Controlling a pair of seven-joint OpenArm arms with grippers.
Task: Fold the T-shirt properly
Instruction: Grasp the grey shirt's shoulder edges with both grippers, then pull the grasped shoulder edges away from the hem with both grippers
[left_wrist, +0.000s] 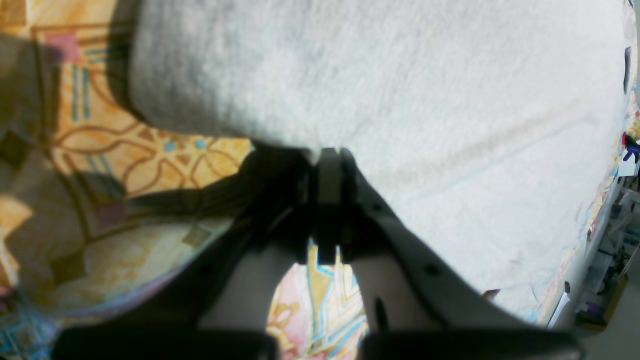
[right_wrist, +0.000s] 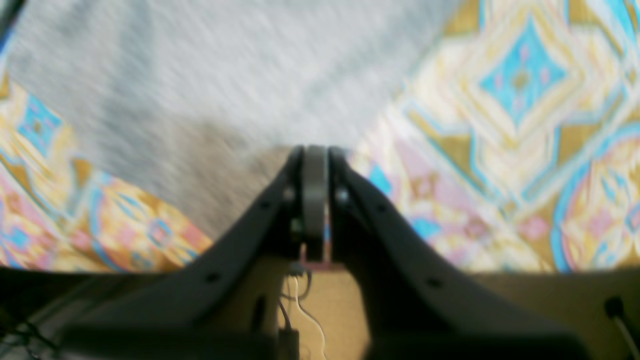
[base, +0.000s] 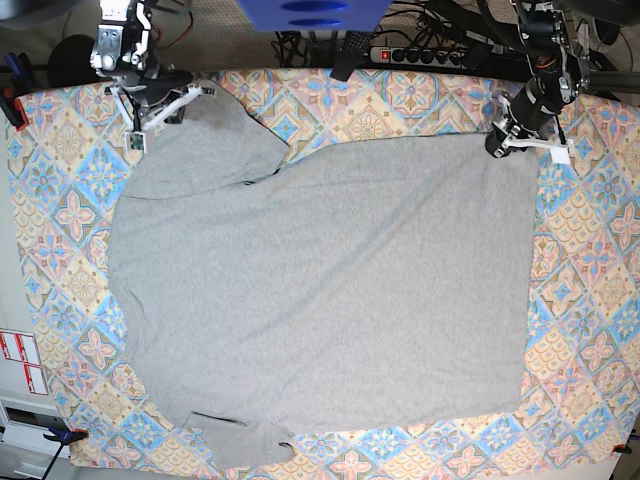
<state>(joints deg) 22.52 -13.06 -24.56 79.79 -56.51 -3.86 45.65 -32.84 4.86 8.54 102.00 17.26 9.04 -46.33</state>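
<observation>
The heather-grey T-shirt (base: 330, 290) lies spread flat on the patterned tablecloth (base: 590, 300), plain side up with no lettering showing. Its hem is to the right and its sleeves are at the top left and bottom left. My left gripper (base: 497, 142) is at the shirt's far right hem corner. In the left wrist view it (left_wrist: 327, 152) is shut on the edge of the shirt (left_wrist: 400, 90). My right gripper (base: 160, 105) is at the far left sleeve. In the blurred right wrist view it (right_wrist: 314, 150) is shut and empty above the shirt (right_wrist: 210, 85).
A blue object (base: 310, 12) and a power strip (base: 430, 55) with cables sit beyond the table's far edge. Red clamps (base: 10, 100) hold the cloth at the left edge. White labels (base: 20, 360) are on the left rim. The top-left sleeve (base: 235, 145) is rumpled.
</observation>
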